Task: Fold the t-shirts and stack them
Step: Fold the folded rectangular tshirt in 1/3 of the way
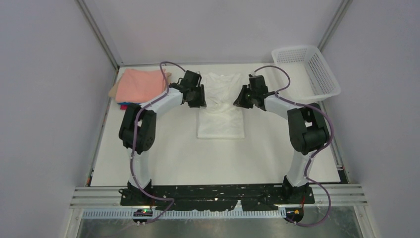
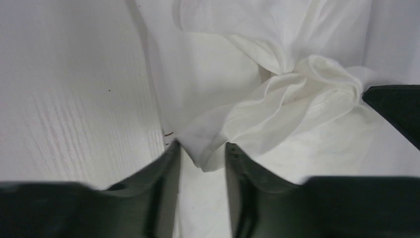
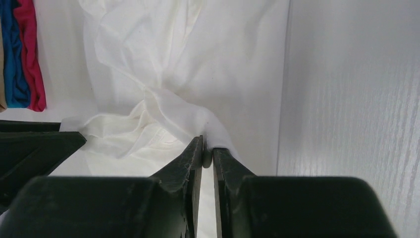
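White surface point(image 1: 173, 158) walled in pale grey on three sides. At the far left corner lies the stack of folded t-shirts point(image 1: 143, 85), salmon-pink on top; the right wrist view shows blue and crimson layers beneath.

The left tool point(image 1: 197, 96) stands just right of the stack, at the left edge of the white t-shirt point(image 1: 221, 121). Its jaws stand partly closed around a thick fold of hem point(image 2: 203, 151), and the grip looks loose rather than taken.

The shirt lies mid-surface towards the far edge, long axis running far to near. Its near half is flat and its far half is bunched between the tools.

The right tool point(image 1: 243, 97) faces the left one across the shirt, jaws almost together on a thin cloth edge point(image 3: 210, 141). Both arms are equally near.

The basket point(image 1: 309, 69) sits at the far right corner. Judged free room: the bare near half, so a fold towards the near edge meets nothing.
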Robot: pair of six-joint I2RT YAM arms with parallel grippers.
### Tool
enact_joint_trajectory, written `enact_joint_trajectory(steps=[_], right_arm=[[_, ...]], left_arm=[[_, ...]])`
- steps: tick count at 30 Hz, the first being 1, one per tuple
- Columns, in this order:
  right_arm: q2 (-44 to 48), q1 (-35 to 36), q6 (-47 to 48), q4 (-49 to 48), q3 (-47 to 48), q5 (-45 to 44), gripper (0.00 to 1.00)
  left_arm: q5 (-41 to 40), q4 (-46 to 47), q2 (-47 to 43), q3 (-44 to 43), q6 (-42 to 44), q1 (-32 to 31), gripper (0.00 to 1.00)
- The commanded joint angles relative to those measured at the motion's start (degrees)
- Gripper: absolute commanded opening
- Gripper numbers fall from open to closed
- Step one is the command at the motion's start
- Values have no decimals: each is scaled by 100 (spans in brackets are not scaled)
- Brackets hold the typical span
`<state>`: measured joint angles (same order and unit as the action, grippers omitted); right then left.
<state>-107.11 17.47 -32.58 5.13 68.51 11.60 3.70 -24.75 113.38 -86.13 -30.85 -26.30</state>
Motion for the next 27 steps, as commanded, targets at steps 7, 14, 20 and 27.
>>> enact_joint_trajectory(steps=[7,14,20,27], right_arm=[[664,-40,348,141,514,-476,100],[1611,232,438,-217,-727,-169,95],[2004,670,361,-118,-1282,-341,95],[2955,687,128,-339,-2662,-854,95]], left_arm=[[-319,-229,-1200,43,257,257,99],[-15,247,-2622,1740,-50,257,100],[340,431,-2957,2828,-345,194,100],[605,943,-2595,3387,-784,-33,96]])
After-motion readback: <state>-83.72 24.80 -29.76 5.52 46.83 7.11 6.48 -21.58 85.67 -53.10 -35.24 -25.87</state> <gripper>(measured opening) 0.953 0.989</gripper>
